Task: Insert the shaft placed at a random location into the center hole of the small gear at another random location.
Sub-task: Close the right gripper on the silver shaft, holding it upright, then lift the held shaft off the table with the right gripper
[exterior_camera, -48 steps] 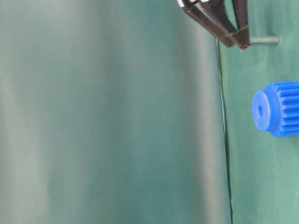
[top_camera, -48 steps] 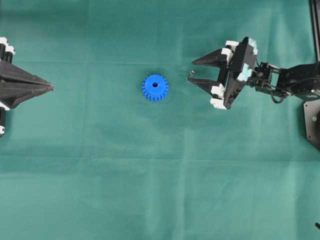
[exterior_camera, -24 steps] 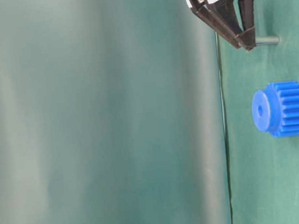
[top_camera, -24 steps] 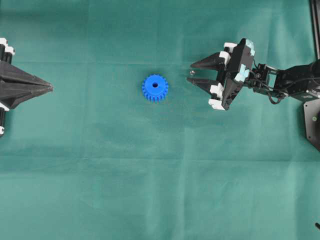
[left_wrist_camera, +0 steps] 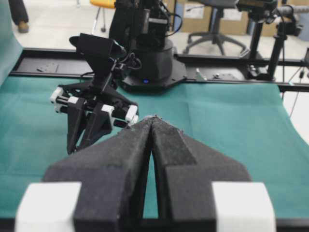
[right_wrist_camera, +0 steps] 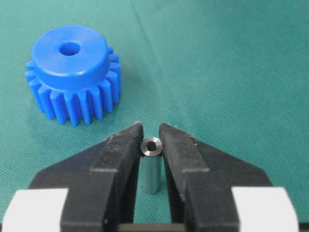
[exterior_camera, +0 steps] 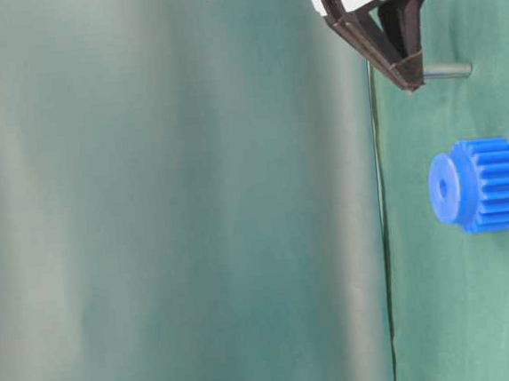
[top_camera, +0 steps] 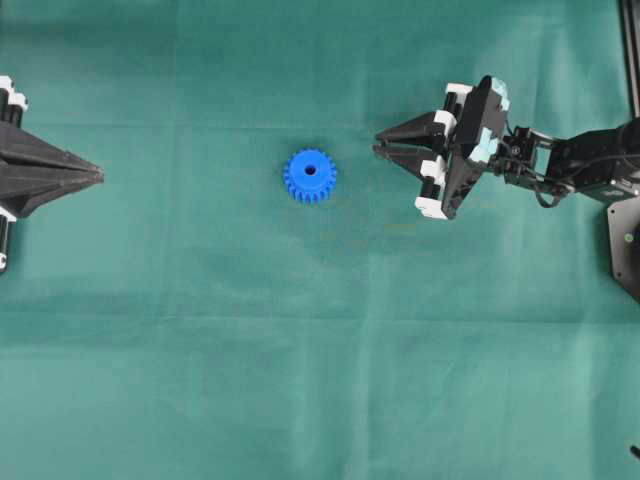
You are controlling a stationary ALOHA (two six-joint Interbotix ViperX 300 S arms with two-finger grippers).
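Shaft (right_wrist_camera: 151, 164), tiny silver-grey metal pin standing upright on the green cloth (top_camera: 300, 380), sits between the right gripper's (right_wrist_camera: 150, 139) black fingertips (right_wrist_camera: 126, 145); jaws closed in on its top end, touching or v. nearly, so grasp looks just made. Wrist view shows pin roughly centred betw the pads.

To do the step well, judging from here: squeeze firm and square on the pin, keep it vertical, lift straight up before any sideways travel so it doesn't tip or slip out. Then carry over the small gear (right_wrist_camera: 71, 72), bright blue plastic toothed wheel lying flat, hub up, just beyond the pin, apart from it. Center hole (right_wrist_camera: 69, 48) faces up, unobstructed. Hole is narrow, so alignment needs care.

Nothing lies betw pin and gear. Far across the cloth, left gripper (top_camera: 98, 174) is pinched closed on nothing, well apart from the gear, out of the way.
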